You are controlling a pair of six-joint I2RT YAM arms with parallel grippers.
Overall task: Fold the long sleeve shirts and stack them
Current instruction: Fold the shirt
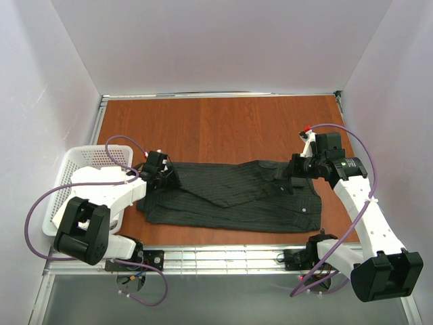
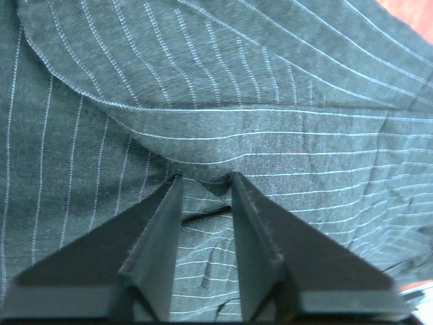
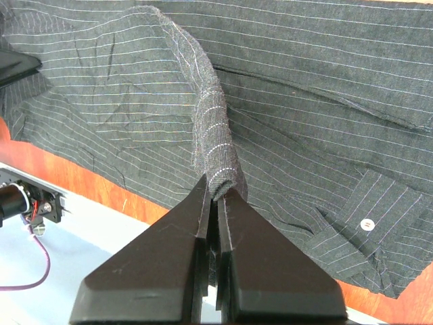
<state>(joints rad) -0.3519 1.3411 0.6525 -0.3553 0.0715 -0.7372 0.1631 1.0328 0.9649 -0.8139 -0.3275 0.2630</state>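
Observation:
One long sleeve shirt [image 1: 230, 196], dark charcoal with pale pinstripes, lies spread across the front of the wooden table [image 1: 257, 125]. My left gripper [image 1: 166, 179] is down on its left end. In the left wrist view the fingertips [image 2: 204, 177] press into the shirt [image 2: 270, 101] with a gap between them, and a small pucker of cloth sits at the tips. My right gripper [image 1: 292, 175] is at the shirt's right end. In the right wrist view that gripper [image 3: 218, 186] is shut on a raised ridge of the shirt [image 3: 304, 88]. A white button [image 3: 367, 223] shows near a cuff.
A white perforated basket [image 1: 81, 150] stands at the table's left edge beside the left arm. A metal rail [image 1: 223, 256] runs along the near edge. White walls close in the left, right and far sides.

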